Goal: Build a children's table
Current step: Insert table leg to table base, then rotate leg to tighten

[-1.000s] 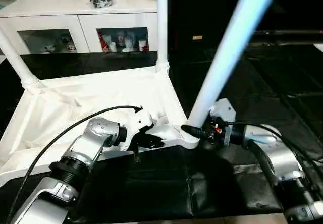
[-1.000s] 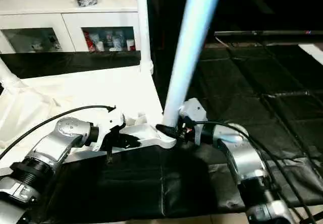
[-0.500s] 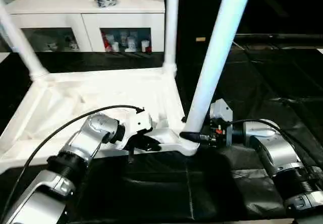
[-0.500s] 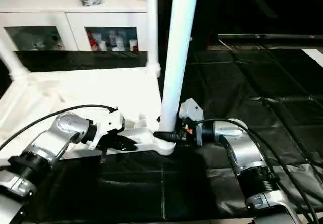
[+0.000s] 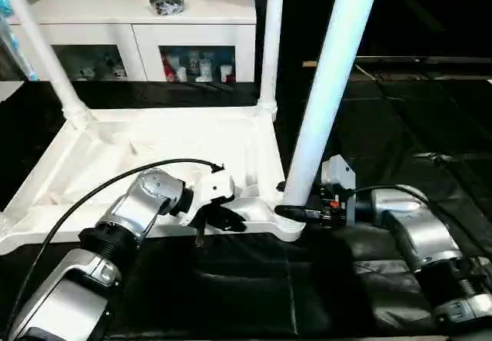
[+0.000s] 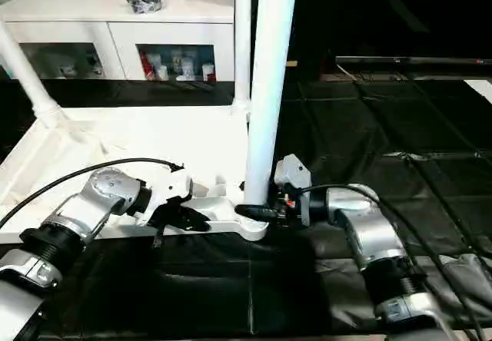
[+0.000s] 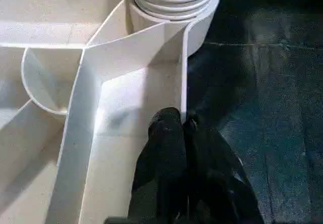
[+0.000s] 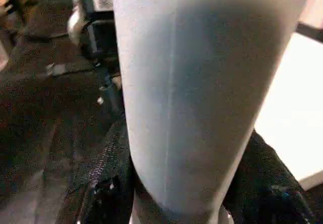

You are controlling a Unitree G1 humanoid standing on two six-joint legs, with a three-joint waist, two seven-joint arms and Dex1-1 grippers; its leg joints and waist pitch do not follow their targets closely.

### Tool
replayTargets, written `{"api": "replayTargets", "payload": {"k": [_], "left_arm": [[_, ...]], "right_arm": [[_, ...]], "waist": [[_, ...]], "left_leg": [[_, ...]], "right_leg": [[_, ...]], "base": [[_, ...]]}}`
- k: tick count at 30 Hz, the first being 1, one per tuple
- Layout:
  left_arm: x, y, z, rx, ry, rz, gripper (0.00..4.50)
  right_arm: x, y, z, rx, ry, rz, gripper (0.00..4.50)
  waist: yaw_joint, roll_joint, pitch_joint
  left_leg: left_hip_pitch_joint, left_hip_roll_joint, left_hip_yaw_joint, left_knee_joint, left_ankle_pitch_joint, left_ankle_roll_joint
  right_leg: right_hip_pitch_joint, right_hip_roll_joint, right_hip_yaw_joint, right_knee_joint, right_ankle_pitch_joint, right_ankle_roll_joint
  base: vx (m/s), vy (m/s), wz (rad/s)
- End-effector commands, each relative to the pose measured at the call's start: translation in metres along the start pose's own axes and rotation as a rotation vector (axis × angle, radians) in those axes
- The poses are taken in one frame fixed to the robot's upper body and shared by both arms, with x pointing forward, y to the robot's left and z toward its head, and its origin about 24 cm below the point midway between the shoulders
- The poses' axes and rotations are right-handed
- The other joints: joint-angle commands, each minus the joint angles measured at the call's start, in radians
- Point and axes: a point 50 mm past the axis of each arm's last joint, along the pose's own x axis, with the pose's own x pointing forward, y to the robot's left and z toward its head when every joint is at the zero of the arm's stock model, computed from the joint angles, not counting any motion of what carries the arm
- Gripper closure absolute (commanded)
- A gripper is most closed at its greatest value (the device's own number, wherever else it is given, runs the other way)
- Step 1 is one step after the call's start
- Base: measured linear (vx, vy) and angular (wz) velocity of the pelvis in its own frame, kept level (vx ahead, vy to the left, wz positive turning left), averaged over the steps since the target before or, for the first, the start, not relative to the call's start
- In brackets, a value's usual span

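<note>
White leg (image 5: 327, 103), top cut off, hides right gripper (image 5: 296, 214) jaws.

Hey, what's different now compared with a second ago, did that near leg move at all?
The near leg swung from a clear rightward lean to nearly upright in its corner socket, with the right gripper still clamped around its base. The left gripper stayed pinched on the tabletop rim beside that corner. The two far legs stayed seated; the camera itself shifted.

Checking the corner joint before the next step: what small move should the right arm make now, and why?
Probably turn the near leg further into its corner socket. The right gripper clasps its base, its thread ridges sit above the socket, and the left gripper pins the tabletop rim.
</note>
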Motion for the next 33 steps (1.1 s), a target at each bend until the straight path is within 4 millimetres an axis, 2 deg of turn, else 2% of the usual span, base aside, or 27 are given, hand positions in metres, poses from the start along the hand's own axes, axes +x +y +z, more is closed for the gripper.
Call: {"api": "replayTargets", "payload": {"k": [1, 2, 3, 4, 5, 6, 7, 8, 9, 10, 11, 12, 13, 14, 15, 16, 19, 20, 21, 22, 23, 25, 26, 27, 33], "left_arm": [[-0.007, 0.012, 0.021, -0.02, -0.111, 0.157, 4.5], [-0.007, 0.012, 0.023, -0.031, -0.126, 0.165, 4.5], [-0.004, 0.009, 0.026, -0.071, -0.16, 0.219, 4.5], [-0.004, 0.009, 0.026, -0.071, -0.16, 0.219, 4.5], [0.001, 0.005, 0.027, -0.126, -0.185, 0.287, 4.5], [0.003, 0.004, 0.028, -0.145, -0.193, 0.306, 4.5], [0.005, 0.002, 0.029, -0.16, -0.199, 0.325, 4.5], [0.008, 0.001, 0.03, -0.176, -0.202, 0.352, 4.5], [0.016, -0.005, 0.032, -0.189, -0.18, 0.421, 4.5], [0.017, -0.006, 0.032, -0.189, -0.178, 0.427, 4.5], [0.024, -0.011, 0.037, -0.195, -0.177, 0.449, 4.5], [0.029, -0.015, 0.041, -0.204, -0.189, 0.45, 4.5], [0.029, -0.016, 0.042, -0.206, -0.19, 0.45, 4.5], [0.034, -0.021, 0.05, -0.226, -0.206, 0.467, 4.5], [0.033, -0.02, 0.051, -0.226, -0.201, 0.485, 4.5], [0.032, -0.019, 0.052, -0.224, -0.195, 0.506, 4.5], [0.027, -0.014, 0.051, -0.221, -0.174, 0.546, 4.5], [0.027, -0.013, 0.051, -0.22, -0.17, 0.551, 4.5], [0.023, -0.011, 0.05, -0.222, -0.157, 0.57, 4.5], [0.021, -0.01, 0.049, -0.226, -0.153, 0.576, 4.5], [0.02, -0.01, 0.048, -0.229, -0.151, 0.578, 4.5], [0.018, -0.01, 0.047, -0.239, -0.144, 0.584, 4.5], [0.018, -0.01, 0.047, -0.241, -0.141, 0.585, 4.5], [0.018, -0.01, 0.046, -0.242, -0.139, 0.586, 4.5], [0.014, -0.007, 0.042, -0.212, -0.122, 0.59, 4.5]], "right_arm": [[0.014, 0.014, -0.034, 0.135, 0.101, -0.01, 2.59], [0.014, 0.012, -0.034, 0.135, 0.101, -0.031, 2.59], [0.02, 0.003, -0.034, 0.16, 0.086, -0.172, 2.59], [0.02, 0.003, -0.034, 0.16, 0.086, -0.172, 2.59], [0.027, -0.005, -0.035, 0.188, 0.089, -0.293, 2.59], [0.029, -0.007, -0.035, 0.187, 0.094, -0.321, 2.59], [0.032, -0.01, -0.034, 0.18, 0.096, -0.354, 2.59], [0.035, -0.012, -0.033, 0.179, 0.098, -0.389, 2.59], [0.044, -0.019, -0.031, 0.196, 0.106, -0.484, 2.59], [0.045, -0.019, -0.031, 0.198, 0.107, -0.492, 2.59], [0.051, -0.022, -0.03, 0.216, 0.112, -0.536, 2.59], [0.054, -0.024, -0.028, 0.218, 0.115, -0.558, 2.59], [0.055, -0.024, -0.028, 0.219, 0.115, -0.56, 2.59], [0.063, -0.025, -0.025, 0.239, 0.112, -0.582, 2.59], [0.065, -0.025, -0.024, 0.242, 0.111, -0.584, 2.59], [0.068, -0.024, -0.023, 0.246, 0.109, -0.584, 2.59], [0.072, -0.022, -0.023, 0.245, 0.116, -0.563, 2.59], [0.073, -0.022, -0.024, 0.249, 0.116, -0.559, 2.59], [0.075, -0.02, -0.025, 0.265, 0.117, -0.544, 2.59], [0.075, -0.02, -0.025, 0.272, 0.118, -0.537, 2.59], [0.076, -0.02, -0.026, 0.276, 0.119, -0.533, 2.59], [0.077, -0.017, -0.027, 0.263, 0.124, -0.485, 2.59], [0.077, -0.017, -0.027, 0.261, 0.124, -0.478, 2.59], [0.077, -0.016, -0.027, 0.265, 0.123, -0.478, 2.24], [0.073, -0.02, -0.026, 0.241, 0.118, -0.488, 1.79]], "waist": [[-0.006, -0.001, -0.03], [-0.01, 0.0, -0.029], [-0.013, 0.001, -0.028], [-0.022, 0.003, -0.027], [-0.035, 0.005, -0.028], [-0.044, 0.007, -0.022], [-0.055, 0.01, -0.022], [-0.071, 0.017, -0.022], [-0.075, 0.018, -0.022], [-0.093, 0.019, -0.017], [-0.097, 0.018, -0.016], [-0.1, 0.02, -0.017], [-0.109, 0.019, -0.015], [-0.115, 0.009, -0.014], [-0.118, 0.013, -0.014], [-0.123, 0.013, -0.011], [-0.132, 0.018, -0.01], [-0.134, 0.016, -0.01], [-0.134, 0.02, -0.01], [-0.134, 0.023, -0.011], [-0.135, 0.02, -0.011], [-0.134, 0.025, -0.011], [-0.135, 0.023, -0.011], [-0.135, 0.023, -0.012], [-0.13, 0.026, -0.013]], "left_leg": [[0.012, 0.008, -0.008, -0.071, -0.474, 0.005], [0.011, 0.007, -0.01, -0.072, -0.482, 0.002], [0.011, 0.006, -0.011, -0.072, -0.491, 0.003], [0.008, 0.01, -0.015, -0.076, -0.505, -0.006], [0.003, 0.012, -0.022, -0.077, -0.523, -0.018], [-0.002, 0.011, -0.023, -0.08, -0.536, -0.017], [0.002, 0.008, -0.027, -0.079, -0.573, -0.012], [-0.001, 0.012, -0.034, -0.083, -0.599, -0.01], [-0.003, 0.015, -0.038, -0.086, -0.616, -0.011], [-0.014, 0.019, -0.044, -0.096, -0.646, -0.01], [-0.002, 0.017, -0.045, -0.093, -0.682, -0.008], [0.007, 0.015, -0.044, -0.087, -0.683, -0.009], [0.008, 0.01, -0.043, -0.082, -0.67, -0.002], [0.006, 0.007, -0.042, -0.077, -0.653, 0.005], [0.002, 0.007, -0.044, -0.077, -0.649, 0.004], [-0.001, 0.007, -0.046, -0.078, -0.655, 0.005], [-0.005, 0.009, -0.052, -0.082, -0.676, 0.002], [-0.002, 0.007, -0.05, -0.08, -0.672, 0.002], [0.0, 0.005, -0.05, -0.079, -0.668, 0.002], [-0.002, 0.004, -0.049, -0.079, -0.661, 0.002], [-0.005, 0.005, -0.05, -0.079, -0.657, 0.002], [-0.005, 0.007, -0.05, -0.081, -0.655, 0.0], [-0.007, 0.008, -0.05, -0.082, -0.655, 0.0], [-0.007, 0.008, -0.05, -0.082, -0.654, 0.0], [-0.003, 0.008, -0.046, -0.081, -0.637, 0.004]], "right_leg": [[0.015, -0.053, 0.024, -0.111, -0.668, -0.099], [0.014, -0.05, 0.02, -0.113, -0.679, -0.091], [0.013, -0.048, 0.017, -0.116, -0.688, -0.084], [0.014, -0.05, 0.013, -0.112, -0.68, -0.088], [0.019, -0.052, 0.007, -0.106, -0.676, -0.085], [0.02, -0.048, 0.0, -0.113, -0.685, -0.076], [0.022, -0.045, -0.012, -0.125, -0.699, -0.057], [0.029, -0.047, -0.019, -0.123, -0.657, -0.064], [0.034, -0.048, -0.025, -0.122, -0.64, -0.066], [0.047, -0.047, -0.034, -0.12, -0.608, -0.066], [0.039, -0.046, -0.039, -0.131, -0.631, -0.054], [0.035, -0.052, -0.039, -0.133, -0.633, -0.059], [0.031, -0.054, -0.042, -0.139, -0.633, -0.067], [0.033, -0.056, -0.051, -0.144, -0.653, -0.059], [0.037, -0.059, -0.056, -0.142, -0.656, -0.056], [0.037, -0.06, -0.062, -0.145, -0.67, -0.042], [0.041, -0.063, -0.068, -0.142, -0.639, -0.044], [0.036, -0.065, -0.065, -0.144, -0.642, -0.048], [0.034, -0.066, -0.064, -0.143, -0.643, -0.052], [0.034, -0.067, -0.061, -0.141, -0.637, -0.059], [0.035, -0.066, -0.061, -0.14, -0.634, -0.061], [0.035, -0.066, -0.057, -0.136, -0.614, -0.074], [0.036, -0.066, -0.056, -0.134, -0.603, -0.08], [0.036, -0.066, -0.055, -0.132, -0.599, -0.083], [0.032, -0.066, -0.048, -0.131, -0.577, -0.105]], "base": [[0.0, 0.0, 0.0], [0.0, 0.0, 0.0], [0.0, 0.0, 0.0], [0.0, 0.0, 0.0], [0.0, 0.0, 0.0], [0.0, 0.0, 0.0], [0.0, 0.0, 0.0], [0.0, 0.0, 0.0], [0.0, 0.0, 0.0], [0.0, 0.0, 0.0], [0.0, 0.0, 0.0], [0.0, 0.0, 0.0], [0.0, 0.0, 0.0], [0.0, 0.0, 0.0], [0.0, 0.0, 0.0], [0.0, 0.0, 0.0], [0.0, 0.0, 0.0], [0.0, 0.0, 0.0], [0.0, 0.0, 0.0], [0.0, 0.0, 0.0], [0.0, 0.0, 0.0], [0.0, 0.0, 0.0], [0.0, 0.0, 0.0], [0.0, 0.0, 0.0], [0.0, 0.0, 0.0]]}}
